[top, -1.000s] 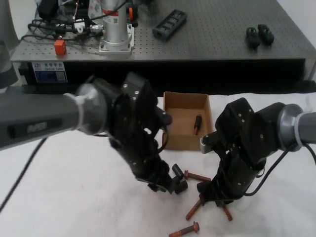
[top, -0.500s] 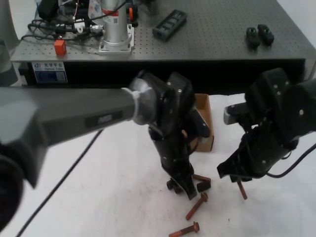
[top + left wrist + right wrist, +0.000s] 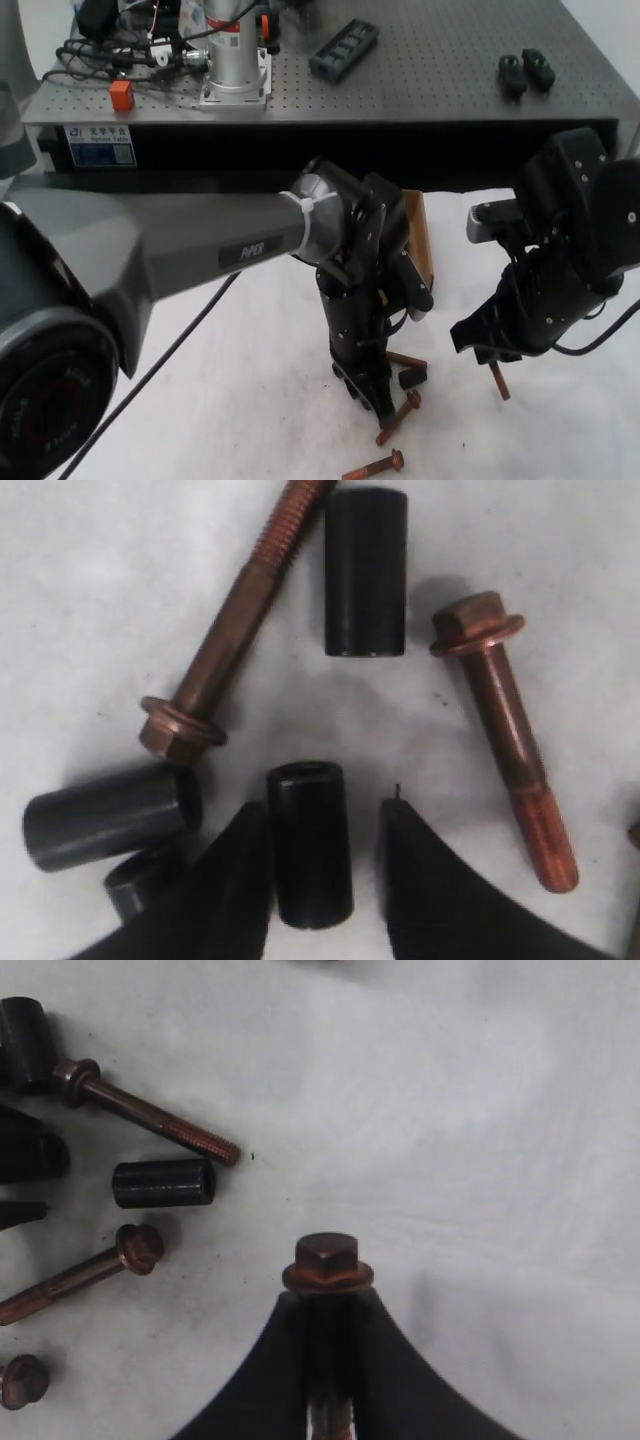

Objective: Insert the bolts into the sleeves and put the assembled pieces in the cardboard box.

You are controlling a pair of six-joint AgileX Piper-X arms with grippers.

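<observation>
Several sleeves [image 3: 412, 377] and bolts [image 3: 375, 465] lie loose low in the high view's centre, none visibly joined, so we judge most work left. Our left pincer [image 3: 320, 812] stands open astride one sleeve [image 3: 310, 865]; the cardboard box [image 3: 418, 235] sits above it; rightward, our right pincer [image 3: 328, 1305] clamps a bolt [image 3: 328, 1260].

Has the look of a robotics lab. Shows, beyond the left gripper [image 3: 372, 392], a perforated metal breadboard table [image 3: 450, 75] dotted with a grid of holes. Carries a mounted metal post [image 3: 235, 60], tangled cables [image 3: 100, 55], an orange block [image 3: 121, 95] and black holders [image 3: 343, 48]. Spreads a white cloth [image 3: 250, 400] over the bench beneath that gripper.
</observation>
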